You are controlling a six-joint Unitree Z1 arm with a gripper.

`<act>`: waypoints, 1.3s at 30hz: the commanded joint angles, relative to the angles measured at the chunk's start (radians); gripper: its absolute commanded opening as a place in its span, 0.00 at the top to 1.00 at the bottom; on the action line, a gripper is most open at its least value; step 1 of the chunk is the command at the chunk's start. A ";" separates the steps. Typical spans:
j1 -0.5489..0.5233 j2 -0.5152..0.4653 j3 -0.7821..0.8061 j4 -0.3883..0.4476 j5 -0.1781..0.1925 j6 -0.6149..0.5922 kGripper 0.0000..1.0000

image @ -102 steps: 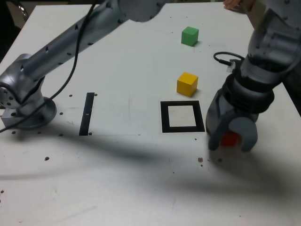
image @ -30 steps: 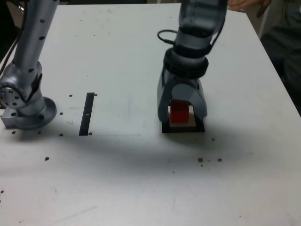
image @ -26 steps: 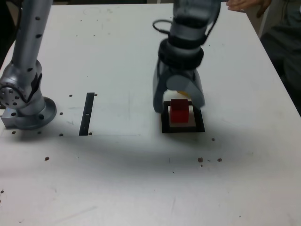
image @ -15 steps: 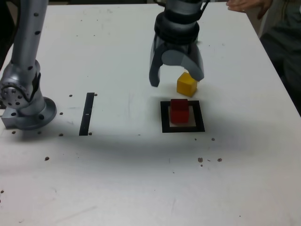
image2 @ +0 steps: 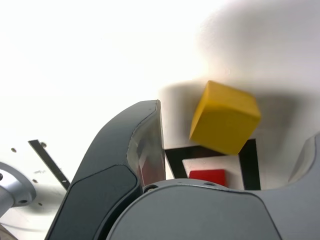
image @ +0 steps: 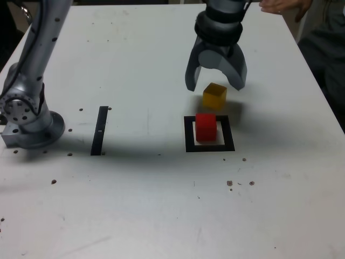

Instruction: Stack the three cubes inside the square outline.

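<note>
Fingers (image: 192, 74): spread wide, nothing gripped, hung above the table (image: 135, 205) over the yellow cube's spot.
Yellow cube: (image: 214, 97) sat on the table, just beside the outline, on its side toward the far edge (exterior view).
Red cube: (image: 206, 127) stood inside the square outline (image: 228, 133), right of the table's middle in the exterior view.
Black strip: (image: 99, 131) lay flat between arm base (image: 38, 132) and outline.
Hand: (image: 281, 5) at the far right corner, exterior view (person, partly cropped).
</note>
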 commanded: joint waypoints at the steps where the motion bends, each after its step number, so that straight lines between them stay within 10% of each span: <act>1: 0.005 0.023 -0.015 0.004 0.000 0.011 0.05; 10: 0.005 0.049 -0.027 0.007 -0.002 0.084 0.15; 24: 0.005 0.058 -0.029 -0.005 -0.006 0.096 0.73; 39: 0.005 0.060 -0.032 -0.006 -0.020 0.100 0.75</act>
